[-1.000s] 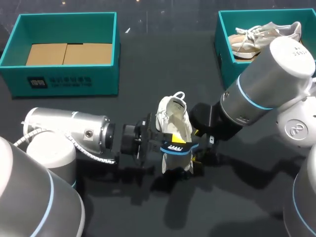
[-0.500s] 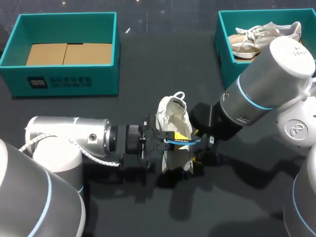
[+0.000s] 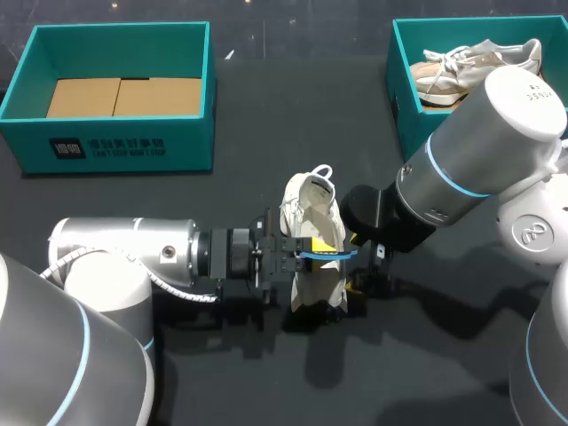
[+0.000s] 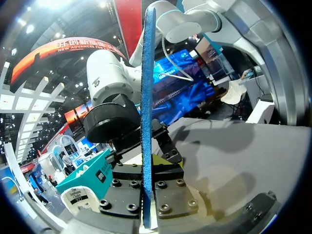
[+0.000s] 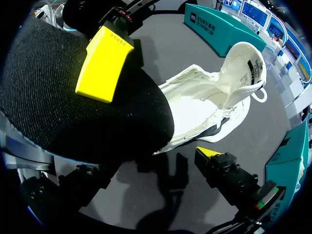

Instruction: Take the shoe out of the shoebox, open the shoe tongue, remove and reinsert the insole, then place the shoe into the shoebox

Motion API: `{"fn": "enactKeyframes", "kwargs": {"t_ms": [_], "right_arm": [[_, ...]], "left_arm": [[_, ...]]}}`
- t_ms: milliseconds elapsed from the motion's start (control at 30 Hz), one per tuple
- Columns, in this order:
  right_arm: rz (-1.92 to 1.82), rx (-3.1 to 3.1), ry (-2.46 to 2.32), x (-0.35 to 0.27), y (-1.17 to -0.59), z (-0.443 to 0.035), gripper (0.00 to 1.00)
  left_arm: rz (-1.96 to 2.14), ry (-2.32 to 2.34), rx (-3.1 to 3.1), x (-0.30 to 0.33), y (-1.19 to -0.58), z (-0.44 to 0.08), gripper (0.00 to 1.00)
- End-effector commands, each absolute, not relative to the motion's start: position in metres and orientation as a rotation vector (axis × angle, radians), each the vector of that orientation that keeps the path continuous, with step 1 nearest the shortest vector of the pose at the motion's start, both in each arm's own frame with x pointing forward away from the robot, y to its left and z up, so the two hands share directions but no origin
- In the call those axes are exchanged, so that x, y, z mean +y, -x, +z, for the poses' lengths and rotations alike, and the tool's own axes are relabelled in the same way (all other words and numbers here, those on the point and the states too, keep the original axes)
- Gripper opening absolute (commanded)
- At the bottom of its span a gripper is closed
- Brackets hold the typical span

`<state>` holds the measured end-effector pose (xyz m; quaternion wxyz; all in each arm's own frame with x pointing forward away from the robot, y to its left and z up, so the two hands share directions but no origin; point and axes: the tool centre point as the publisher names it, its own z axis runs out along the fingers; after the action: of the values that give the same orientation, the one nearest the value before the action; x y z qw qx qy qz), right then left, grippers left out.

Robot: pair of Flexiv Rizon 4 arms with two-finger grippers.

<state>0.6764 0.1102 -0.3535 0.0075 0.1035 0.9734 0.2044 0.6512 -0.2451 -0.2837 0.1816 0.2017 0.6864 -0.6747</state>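
Left tool (image 4: 146, 168) pinches the insole (image 5: 83, 112) edge-on at the shoe (image 5: 204, 107), mid-counter. A skewed entry could buckle it against the collar; right tool is open and empty

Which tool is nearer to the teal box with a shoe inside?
Right. The right tool is beside the white shoe on the side toward that box; the left tool, gripping the insole, is across the shoe, farther away.
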Motion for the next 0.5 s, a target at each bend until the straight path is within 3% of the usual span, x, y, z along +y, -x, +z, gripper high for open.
{"fn": "enactKeyframes", "kwargs": {"t_ms": [33,500], "right_arm": [[0.640,3.041,-0.324,0.110,-0.675,-0.354,1.00],[0.640,3.041,-0.324,0.110,-0.675,-0.354,1.00]], "left_arm": [[-1.916,-0.586,1.927,-0.245,-0.656,-0.290,0.00],[-1.910,-0.619,1.912,-0.248,-0.674,-0.308,0.00]]}}
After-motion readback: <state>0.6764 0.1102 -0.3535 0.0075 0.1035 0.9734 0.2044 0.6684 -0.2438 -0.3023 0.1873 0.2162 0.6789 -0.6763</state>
